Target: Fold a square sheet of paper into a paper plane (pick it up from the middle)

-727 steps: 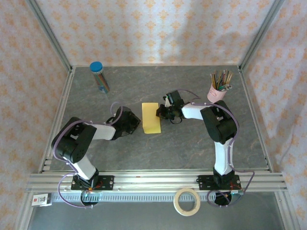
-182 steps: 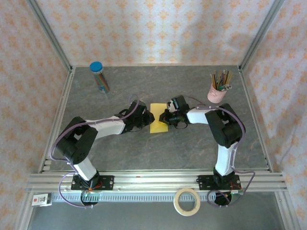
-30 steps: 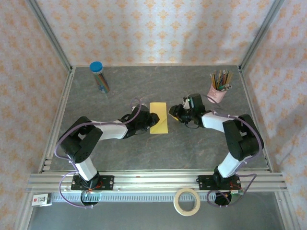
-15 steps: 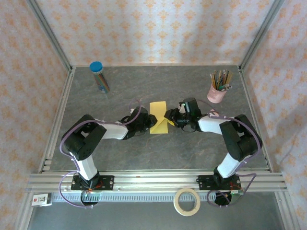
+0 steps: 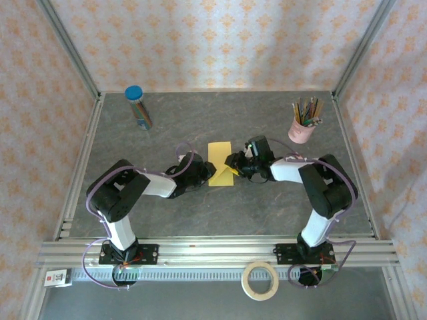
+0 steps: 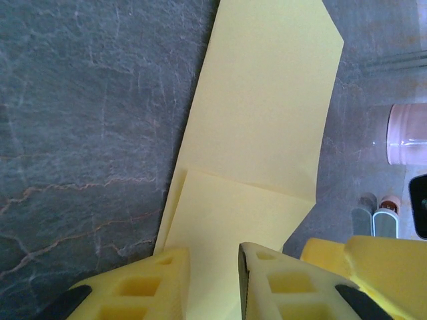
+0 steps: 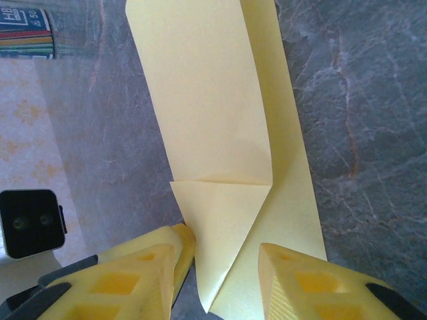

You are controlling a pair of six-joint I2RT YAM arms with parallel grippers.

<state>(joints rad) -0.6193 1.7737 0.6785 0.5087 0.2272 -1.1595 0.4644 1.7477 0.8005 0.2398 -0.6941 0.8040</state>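
- Grey stone-patterned surface [image 5: 200, 213], enclosed by patterned walls, carries the square sheet of paper [image 5: 219, 161] at its centre, folded to a narrow strip with one corner turned in.
- Left tool [image 6: 213, 255]: jaws narrowly apart, a paper flap running between them; whether it pinches cannot be told.
- Right tool [image 7: 223, 243]: jaws spread and released, straddling the triangular flap.
- Handling, as judged: light, limp, slippery on stone, easily miscreased. Take hold at a raised edge or flap.
- Pink cup [image 5: 301, 131] holds pencils; blue-capped tube [image 5: 138, 107] holds coloured pencils. Both stand well apart from the sheet.
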